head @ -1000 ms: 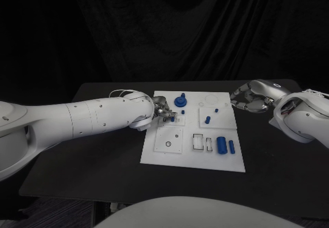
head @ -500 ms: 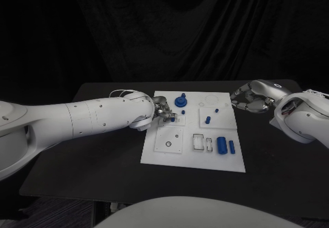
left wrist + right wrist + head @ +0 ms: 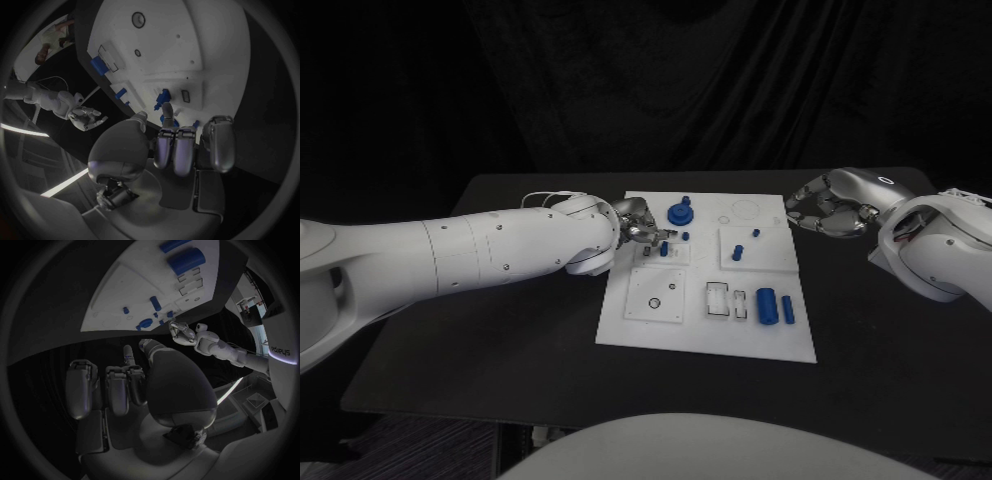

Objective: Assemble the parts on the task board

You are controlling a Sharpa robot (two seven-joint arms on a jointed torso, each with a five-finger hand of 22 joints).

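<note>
Left hand (image 3: pixel 640 229) rises away from a small blue peg (image 3: pixel 664 247) in its board (image 3: pixel 707 335) socket; right hand (image 3: pixel 825 214), curled, idles at three o'clock; cylinder (image 3: pixel 764 305) and pin (image 3: pixel 788 309) remain loose.

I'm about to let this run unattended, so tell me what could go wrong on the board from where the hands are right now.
The left hand works close among small blue pegs and beside the blue stepped part; a stray finger could knock one over. Whether the peg below it sits firmly cannot be told, so a slip is possible. The right hand hangs curled at the task board edge and might nudge it if it moves in.
</note>
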